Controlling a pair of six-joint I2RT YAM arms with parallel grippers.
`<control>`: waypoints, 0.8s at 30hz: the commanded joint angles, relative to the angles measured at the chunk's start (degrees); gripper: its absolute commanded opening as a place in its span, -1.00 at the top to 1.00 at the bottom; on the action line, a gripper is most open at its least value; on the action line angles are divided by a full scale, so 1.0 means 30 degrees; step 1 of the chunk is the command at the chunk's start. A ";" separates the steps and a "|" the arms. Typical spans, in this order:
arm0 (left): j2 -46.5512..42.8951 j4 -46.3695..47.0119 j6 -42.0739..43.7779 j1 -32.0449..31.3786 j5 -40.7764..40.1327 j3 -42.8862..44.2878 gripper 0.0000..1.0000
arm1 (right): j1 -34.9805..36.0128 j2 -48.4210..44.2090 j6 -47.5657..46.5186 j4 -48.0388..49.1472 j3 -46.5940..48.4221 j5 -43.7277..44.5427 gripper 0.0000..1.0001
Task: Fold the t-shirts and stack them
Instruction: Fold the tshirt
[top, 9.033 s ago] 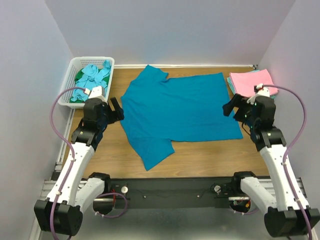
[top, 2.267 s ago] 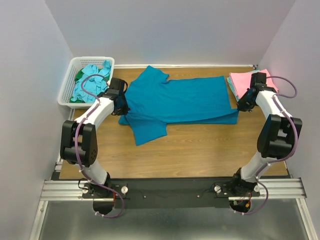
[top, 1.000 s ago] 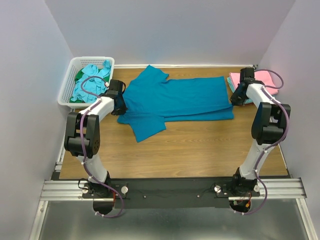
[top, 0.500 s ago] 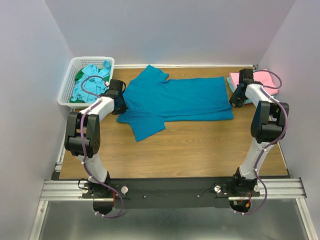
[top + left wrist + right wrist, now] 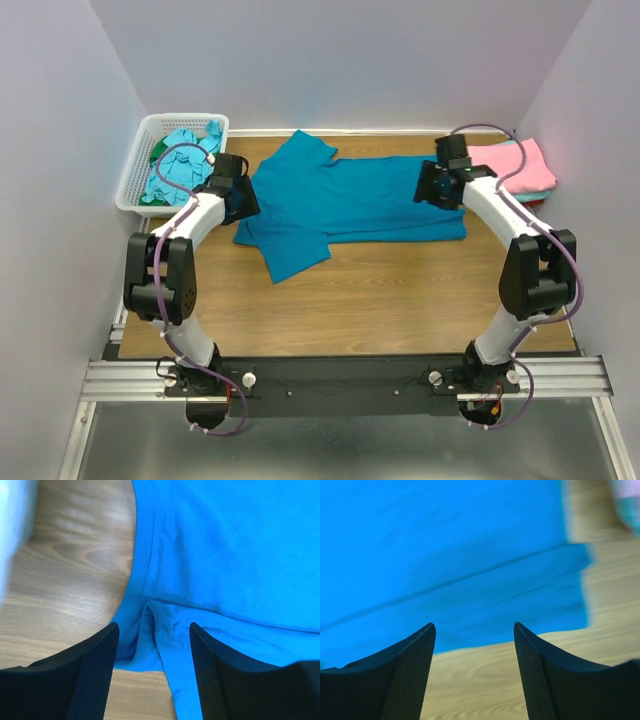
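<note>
Top external view: the deep teal t-shirt (image 5: 350,200) lies folded lengthwise, its left edge under the left end effector (image 5: 240,197) and its right end beneath the right end effector (image 5: 428,186). Bare worktop (image 5: 400,290) stretches nearward of both. Since a second ago both have let go, fingers now apart and empty, and the right has shifted inward over the cloth. Left of the left end effector, the white basket (image 5: 133,192) holds pale turquoise shirts (image 5: 185,155). A pink stack (image 5: 515,165) lies right of the right one.
</note>
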 commanded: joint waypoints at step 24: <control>-1.7720 0.1317 -0.0814 -0.0355 -0.1473 -0.9542 -0.43 | 1.7064 0.7709 -0.4528 0.3943 0.5357 -0.2319 -0.20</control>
